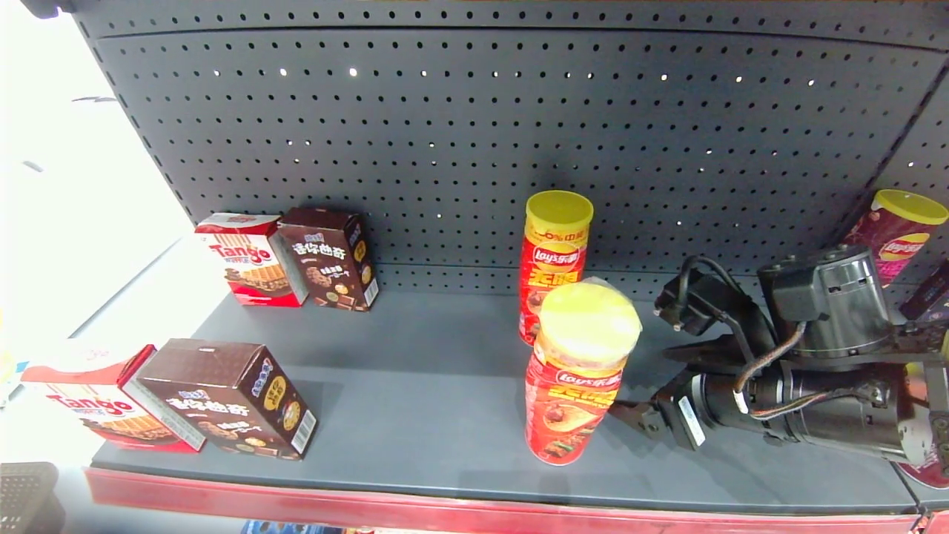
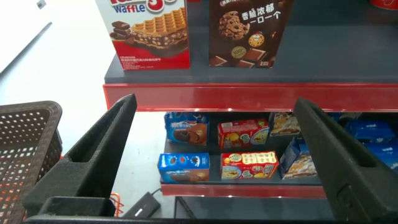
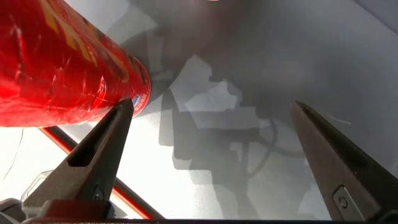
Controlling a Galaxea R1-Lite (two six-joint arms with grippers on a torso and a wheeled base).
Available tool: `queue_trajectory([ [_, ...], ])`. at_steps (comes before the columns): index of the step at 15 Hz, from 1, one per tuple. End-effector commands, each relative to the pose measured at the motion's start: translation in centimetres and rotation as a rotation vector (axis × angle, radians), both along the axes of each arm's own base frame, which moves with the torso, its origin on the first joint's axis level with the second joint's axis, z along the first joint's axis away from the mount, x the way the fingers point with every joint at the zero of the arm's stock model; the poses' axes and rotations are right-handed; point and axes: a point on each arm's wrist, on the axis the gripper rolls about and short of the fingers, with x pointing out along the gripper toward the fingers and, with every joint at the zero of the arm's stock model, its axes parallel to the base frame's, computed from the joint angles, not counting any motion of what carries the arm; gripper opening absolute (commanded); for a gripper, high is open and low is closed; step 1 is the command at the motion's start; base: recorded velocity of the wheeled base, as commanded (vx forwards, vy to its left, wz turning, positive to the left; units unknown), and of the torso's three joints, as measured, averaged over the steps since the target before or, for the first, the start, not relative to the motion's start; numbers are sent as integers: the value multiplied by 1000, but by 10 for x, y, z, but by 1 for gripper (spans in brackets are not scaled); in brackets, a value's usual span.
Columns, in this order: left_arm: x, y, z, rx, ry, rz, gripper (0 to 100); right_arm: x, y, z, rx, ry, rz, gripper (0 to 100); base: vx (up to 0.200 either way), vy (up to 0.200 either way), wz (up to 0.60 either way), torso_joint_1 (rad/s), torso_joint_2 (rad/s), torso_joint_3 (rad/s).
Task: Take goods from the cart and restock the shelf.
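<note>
Since the front chip can (image 1: pixel 574 378) stands upright on the shelf (image 1: pixel 415 371) just ahead of a second can (image 1: pixel 554 256), and the right gripper (image 1: pixel 646 380) sits at its right side with jaws spread wide and holding nothing, the step in hand looks like the release of a placed can.

In the right wrist view the can's red base (image 3: pixel 68 68) lies just beside one finger (image 3: pixel 106 149), so close that contact cannot be ruled out. A good finish, on this reading, is to draw the gripper straight back and away from the can. The near finger should not swing across the base. A tall, light tube like this probably tips from a small sideways nudge, and it could knock over the can behind it. Keeping the jaws spread until they are clear of the can seems wise.

The purple can (image 1: pixel 901 226) at the far right stands near the arm's wrist, so the retreat should not rise into it.

The left gripper (image 2: pixel 214 102) hangs below the shelf edge, jaws spread and holding nothing. The basket (image 2: pixel 28 149) is near it, so it looks well placed to fetch the next item.
</note>
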Motion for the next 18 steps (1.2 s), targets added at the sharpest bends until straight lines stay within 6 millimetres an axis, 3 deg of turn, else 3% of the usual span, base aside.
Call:
queue_trajectory([
  [1,0,0,0,0,2,1,100,1,2,-2,-4,5,4,100,0,0,0,0,0,0],
  [14,0,0,0,-1,2,1,100,1,8,-5,-10,13,21,100,0,0,0,0,0,0],
  [18,0,0,0,0,2,0,100,-5,0,9,23,-29,11,100,0,0,0,0,0,0],
])
